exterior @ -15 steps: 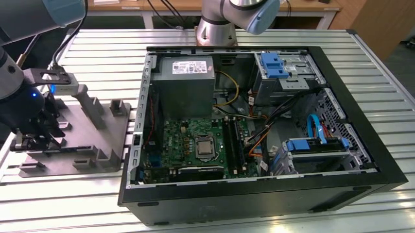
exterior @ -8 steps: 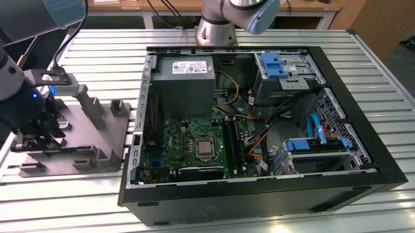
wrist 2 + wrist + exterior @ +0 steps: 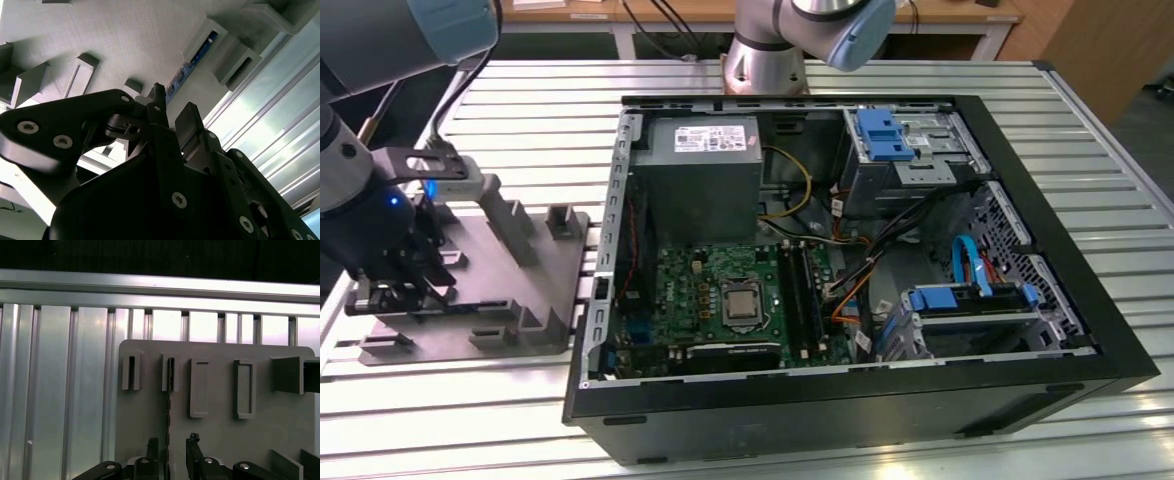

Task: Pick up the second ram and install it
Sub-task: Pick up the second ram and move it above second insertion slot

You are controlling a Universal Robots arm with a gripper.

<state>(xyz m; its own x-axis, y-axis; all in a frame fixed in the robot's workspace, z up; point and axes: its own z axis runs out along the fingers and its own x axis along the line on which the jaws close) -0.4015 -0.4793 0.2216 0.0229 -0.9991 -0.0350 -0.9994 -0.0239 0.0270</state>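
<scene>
At the grey fixture (image 3: pixel 225 440), the end effector (image 3: pixel 172 444) straddles the second ram (image 3: pixel 169 390), upright on edge in its slot, fingers (image 3: pixel 194 452) narrowly apart; off-centre closing could tilt or jam it.

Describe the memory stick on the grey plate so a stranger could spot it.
At the exterior view's left, beside the computer case, lies a grey plate. The memory stick stands on edge in it, between the gripper's open fingers: the one thin dark strip among grey blocks.
</scene>
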